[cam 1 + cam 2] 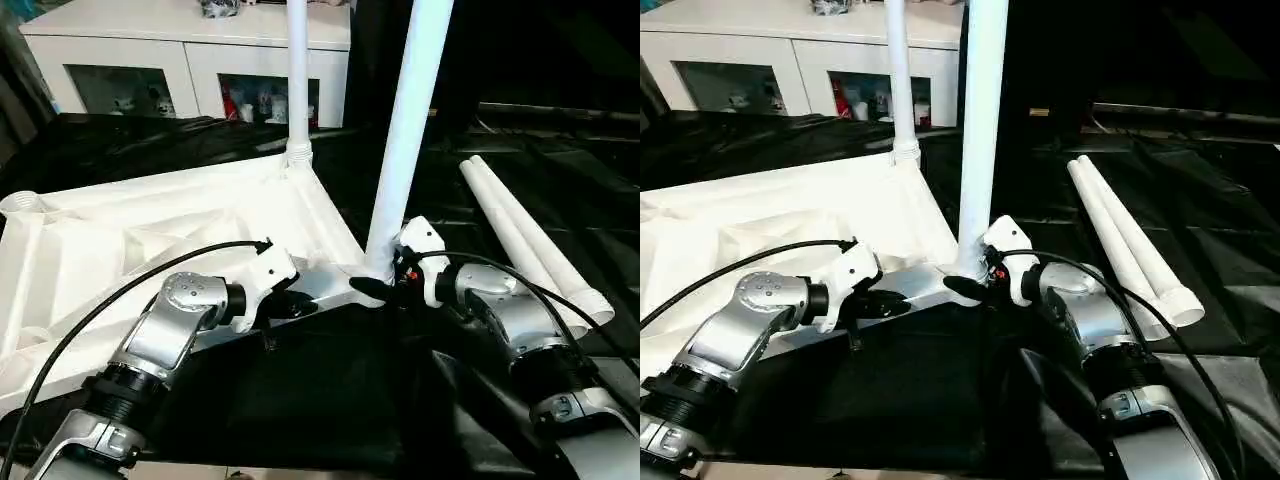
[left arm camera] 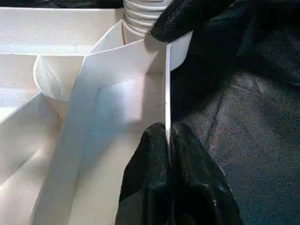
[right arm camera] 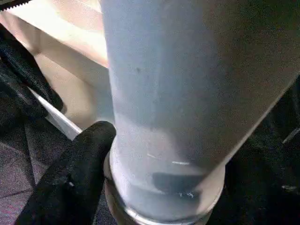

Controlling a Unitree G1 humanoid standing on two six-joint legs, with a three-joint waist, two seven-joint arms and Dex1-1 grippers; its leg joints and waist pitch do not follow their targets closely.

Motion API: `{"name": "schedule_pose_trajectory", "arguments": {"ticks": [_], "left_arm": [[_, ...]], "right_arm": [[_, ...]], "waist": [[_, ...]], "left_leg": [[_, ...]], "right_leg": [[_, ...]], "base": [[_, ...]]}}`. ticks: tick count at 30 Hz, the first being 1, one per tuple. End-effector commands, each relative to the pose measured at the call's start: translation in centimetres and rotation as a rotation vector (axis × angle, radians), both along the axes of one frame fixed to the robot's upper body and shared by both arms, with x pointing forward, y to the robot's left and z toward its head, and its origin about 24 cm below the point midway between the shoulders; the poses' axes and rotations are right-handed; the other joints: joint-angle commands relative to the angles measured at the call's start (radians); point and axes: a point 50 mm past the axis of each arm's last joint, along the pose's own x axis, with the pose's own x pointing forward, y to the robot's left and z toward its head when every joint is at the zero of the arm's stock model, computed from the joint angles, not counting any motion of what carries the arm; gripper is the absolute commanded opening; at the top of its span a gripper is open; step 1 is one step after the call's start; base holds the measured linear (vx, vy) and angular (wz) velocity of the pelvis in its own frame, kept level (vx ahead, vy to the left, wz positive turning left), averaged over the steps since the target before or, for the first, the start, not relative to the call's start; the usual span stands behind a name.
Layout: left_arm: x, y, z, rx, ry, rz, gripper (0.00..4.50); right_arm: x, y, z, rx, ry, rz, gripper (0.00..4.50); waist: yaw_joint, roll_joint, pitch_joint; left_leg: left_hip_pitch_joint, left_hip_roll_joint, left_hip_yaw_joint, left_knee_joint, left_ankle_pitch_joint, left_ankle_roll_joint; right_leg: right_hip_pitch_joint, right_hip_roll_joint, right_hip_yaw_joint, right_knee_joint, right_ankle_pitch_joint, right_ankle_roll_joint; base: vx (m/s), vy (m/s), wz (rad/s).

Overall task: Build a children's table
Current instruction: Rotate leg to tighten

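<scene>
Tabletop (image 1: pixel 150 240) lies underside up on the black-covered surface (image 1: pixel 300 400); two legs stand in its corner sockets, two spare legs (image 1: pixel 530 240) lie to the right. Left hand (image 2: pixel 168 140) is clamped on the tabletop's edge wall. Right hand (image 1: pixel 385 285) wraps the near leg (image 1: pixel 405 130) at its base, grip firmness unclear. Risk: the leg leans, so it may be seated crooked and could jam or pop out once let go.
</scene>
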Motion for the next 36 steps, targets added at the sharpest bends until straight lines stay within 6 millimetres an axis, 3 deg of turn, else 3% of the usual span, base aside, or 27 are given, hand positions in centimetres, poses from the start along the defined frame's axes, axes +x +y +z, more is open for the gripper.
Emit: {"name": "schedule_pose_trajectory", "arguments": {"ticks": [1, 3, 10, 13, 16, 19, 20, 21, 22, 24, 27, 28, 30, 32, 36], "left_arm": [[-0.2, -1.3, 1.7, -0.100, -0.044, -0.081, 0.00], [-0.2, -1.3, 1.6, -0.099, -0.042, -0.081, 0.00], [-0.1, -1.3, 1.6, -0.099, -0.037, -0.068, 0.00], [1.5, -1.6, 1.3, -0.059, -0.074, 0.091, 0.00], [1.8, -1.7, 1.2, -0.050, -0.082, 0.122, 0.00], [3.2, -2.5, 1.0, -0.044, -0.095, 0.273, 0.00], [3.2, -2.5, 1.0, -0.044, -0.095, 0.273, 0.00], [4.0, -3.5, 0.9, -0.034, -0.100, 0.355, 0.00], [4.3, -4.0, 0.9, -0.031, -0.105, 0.382, 0.00], [4.8, -5.3, 1.0, -0.021, -0.121, 0.418, 0.00], [4.6, -6.3, 1.1, -0.028, -0.137, 0.397, 0.00], [4.3, -6.6, 1.1, -0.033, -0.142, 0.367, 0.00], [4.0, -6.7, 1.0, -0.040, -0.145, 0.339, 0.00], [3.9, -6.6, 0.8, -0.045, -0.148, 0.324, 0.00], [3.7, -6.1, 0.7, -0.059, -0.146, 0.291, 0.00]], "right_arm": [[-0.2, 0.1, -0.2, 0.003, 0.013, 0.010, 3.23], [-0.3, 0.1, -0.3, 0.003, 0.016, 0.010, 2.91], [-0.4, 0.2, -0.5, 0.056, 0.038, -0.021, 2.74], [0.5, 0.0, -1.6, 0.084, 0.070, -0.245, 2.74], [0.6, 0.0, -1.8, 0.084, 0.077, -0.291, 2.73], [1.3, -0.1, -3.1, 0.094, 0.115, -0.559, 2.73], [1.3, -0.1, -3.1, 0.094, 0.115, -0.559, 2.73], [1.6, 0.5, -3.9, 0.089, 0.134, -0.705, 2.73], [1.7, 0.9, -4.1, 0.093, 0.142, -0.756, 2.73], [1.9, 2.1, -4.4, 0.108, 0.155, -0.847, 2.73], [2.1, 2.9, -4.1, 0.138, 0.151, -0.860, 2.73], [2.2, 3.3, -3.7, 0.184, 0.150, -0.837, 3.08], [2.4, 3.6, -3.3, 0.221, 0.143, -0.808, 3.45], [2.6, 3.8, -3.0, 0.232, 0.125, -0.787, 3.61], [2.9, 4.1, -2.1, 0.231, 0.064, -0.694, 3.87]], "waist": [[-0.004, -0.008, -0.069], [-0.004, -0.007, -0.068], [-0.004, -0.006, -0.070], [-0.006, -0.006, -0.068], [-0.005, -0.007, -0.070], [-0.007, -0.006, -0.067], [-0.009, -0.006, -0.067], [-0.006, -0.005, -0.070], [-0.011, 0.002, -0.066], [-0.010, 0.001, -0.072], [-0.008, 0.000, -0.073], [-0.008, -0.008, -0.072], [-0.006, -0.006, -0.072], [-0.009, -0.008, -0.072], [-0.014, -0.007, -0.070]], "left_leg": [[0.009, 0.023, -0.001, -0.065, -0.190, 0.040], [0.010, 0.023, -0.001, -0.066, -0.196, 0.038], [0.009, 0.023, -0.002, -0.066, -0.190, 0.036], [0.011, 0.022, 0.000, -0.066, -0.191, 0.031], [0.010, 0.021, -0.003, -0.067, -0.193, 0.015], [0.013, 0.019, -0.002, -0.068, -0.205, 0.009], [0.014, 0.017, -0.002, -0.068, -0.208, 0.000], [0.015, 0.019, -0.004, -0.068, -0.208, -0.003], [0.016, 0.017, -0.002, -0.068, -0.219, -0.013], [0.018, 0.016, -0.003, -0.067, -0.220, -0.018], [0.014, 0.017, -0.003, -0.067, -0.223, -0.007], [0.010, 0.015, -0.002, -0.067, -0.219, 0.005], [0.010, 0.016, -0.001, -0.066, -0.219, 0.024], [0.005, 0.016, -0.004, -0.068, -0.217, 0.024], [0.007, 0.017, -0.003, -0.068, -0.225, 0.024]], "right_leg": [[0.054, -0.052, 0.053, -0.073, -0.234, -0.197], [0.053, -0.052, 0.053, -0.074, -0.241, -0.195], [0.055, -0.051, 0.052, -0.071, -0.221, -0.200], [0.051, -0.050, 0.054, -0.074, -0.231, -0.200], [0.057, -0.054, 0.051, -0.076, -0.263, -0.187], [0.050, -0.053, 0.053, -0.081, -0.281, -0.176], [0.049, -0.053, 0.052, -0.083, -0.302, -0.171], [0.053, -0.055, 0.050, -0.081, -0.303, -0.169], [0.046, -0.052, 0.051, -0.088, -0.310, -0.168], [0.047, -0.052, 0.051, -0.084, -0.289, -0.166], [0.050, -0.053, 0.051, -0.081, -0.252, -0.162], [0.054, -0.052, 0.050, -0.081, -0.242, -0.161], [0.054, -0.055, 0.051, -0.081, -0.249, -0.159], [0.056, -0.055, 0.048, -0.081, -0.261, -0.156], [0.053, -0.055, 0.048, -0.084, -0.283, -0.161]], "base": [[0.000, 0.000, 0.00], [0.000, 0.000, 0.00], [0.000, 0.000, 0.00], [0.000, 0.000, 0.00], [0.000, 0.000, 0.00], [0.000, 0.000, 0.00], [0.000, 0.000, 0.00], [0.000, 0.000, 0.00], [0.000, 0.000, 0.00], [0.000, 0.000, 0.00], [0.000, 0.000, 0.00], [0.000, 0.000, 0.00], [0.000, 0.000, 0.00], [0.000, 0.000, 0.00], [0.000, 0.000, 0.00]]}}
